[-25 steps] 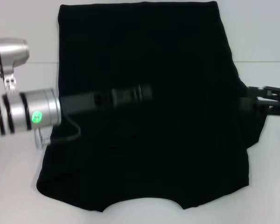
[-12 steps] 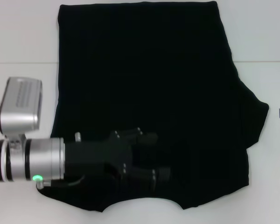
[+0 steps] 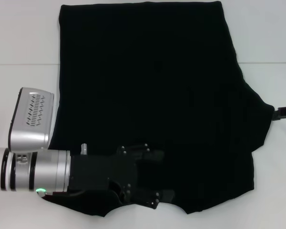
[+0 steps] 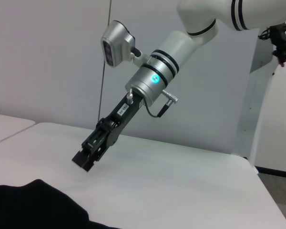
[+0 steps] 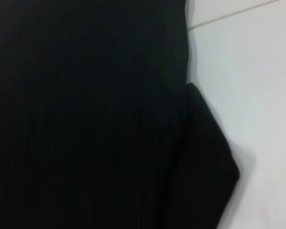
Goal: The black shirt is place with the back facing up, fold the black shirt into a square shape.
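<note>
- The black shirt lies spread flat on the white table, covering most of the middle of the head view; its straight hem is at the far edge and its curved neckline at the near edge.
- In the head view the shirt's right sleeve comes to a point at the right side, while the left side runs as one straight edge from hem to near corner.
- The right wrist view shows only cloth and table: the same sleeve lies as a flap on the white surface, with the shirt's side edge running up beside it to a seam line in the tabletop. The head view does not show this overlap so plainly.
- The left gripper reaches in over the near left part of the shirt, next to the neckline curve. Its two black fingers stand apart with a gap between them, so the claw is released, with no cloth seen in it. Black on black, I cannot tell whether the fingers touch the fabric.
- The left wrist view shows none of that gripper; it shows the right gripper farther off, hanging tilted above the bare table, clear of the dark cloth edge in the corner.
- That right claw is parted; the head view catches only a bit of it at the right edge, just beside the sleeve tip.
</note>
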{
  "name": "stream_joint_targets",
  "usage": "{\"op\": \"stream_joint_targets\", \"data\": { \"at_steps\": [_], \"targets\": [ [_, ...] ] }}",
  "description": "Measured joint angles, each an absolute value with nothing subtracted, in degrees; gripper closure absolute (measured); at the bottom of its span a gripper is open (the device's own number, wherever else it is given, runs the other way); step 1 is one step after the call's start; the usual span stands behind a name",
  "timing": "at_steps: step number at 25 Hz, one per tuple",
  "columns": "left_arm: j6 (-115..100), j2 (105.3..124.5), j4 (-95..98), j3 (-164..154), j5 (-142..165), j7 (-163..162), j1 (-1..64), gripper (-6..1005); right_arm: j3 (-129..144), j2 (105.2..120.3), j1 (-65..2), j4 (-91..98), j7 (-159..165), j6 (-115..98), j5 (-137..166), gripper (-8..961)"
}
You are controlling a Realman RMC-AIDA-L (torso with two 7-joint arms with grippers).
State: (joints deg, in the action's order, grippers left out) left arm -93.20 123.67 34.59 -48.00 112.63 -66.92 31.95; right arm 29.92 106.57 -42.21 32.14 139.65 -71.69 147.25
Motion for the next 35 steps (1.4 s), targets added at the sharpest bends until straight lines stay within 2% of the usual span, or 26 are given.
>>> {"op": "stream_joint_targets", "data": {
  "at_steps": [6,12,17,25,30,35],
  "targets": [
    [-93.0,123.22,34.6,-46.7,112.6,-66.8,32.1,52,31.0,107.43,-43.7,27.8,139.9,-65.9,147.4,111],
    [-92.6,122.96,35.1,-45.4,112.6,-66.8,32.1,52,30.9,109.36,-44.3,26.4,139.9,-60.8,147.1,332],
    [-92.5,122.68,35.2,-44.5,112.6,-67.0,32.1,53,31.3,110.58,-44.9,25.3,140.3,-56.9,147.4,343],
    [-92.5,122.58,35.2,-43.7,112.6,-67.1,32.1,53,32.8,111.03,-45.3,24.8,140.6,-54.8,147.4,574],
    [-91.7,122.61,35.1,-43.7,112.6,-67.1,32.1,54,32.8,111.02,-44.9,24.9,140.3,-54.1,147.4,781],
    [-91.7,122.64,35.0,-43.7,112.3,-67.2,31.8,54,32.6,110.73,-44.2,25.0,139.4,-53.7,147.1,925]
  ]
}}
